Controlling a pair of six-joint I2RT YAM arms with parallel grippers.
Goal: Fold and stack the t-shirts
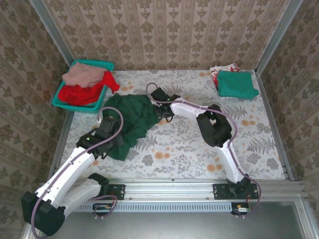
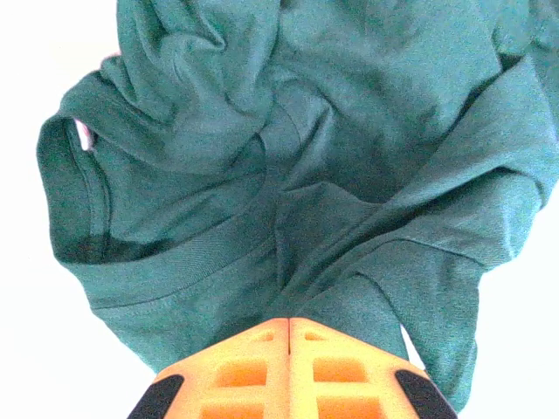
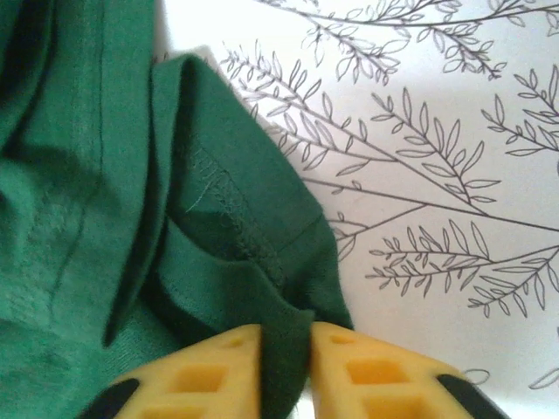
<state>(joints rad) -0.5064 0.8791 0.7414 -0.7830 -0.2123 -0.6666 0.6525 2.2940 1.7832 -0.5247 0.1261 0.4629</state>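
Reaching inward, left pincer [image 2: 288, 325] empty and right pincer [image 3: 286, 339] closing on dark green t-shirt [image 1: 133, 115], elbows bent

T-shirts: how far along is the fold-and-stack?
Done: teal tee folded on the white-red tee, far right corner. In hand: green tee, crumpled, pinched by right claw. Left: that fold, plus red tee and pink tee in the basket.
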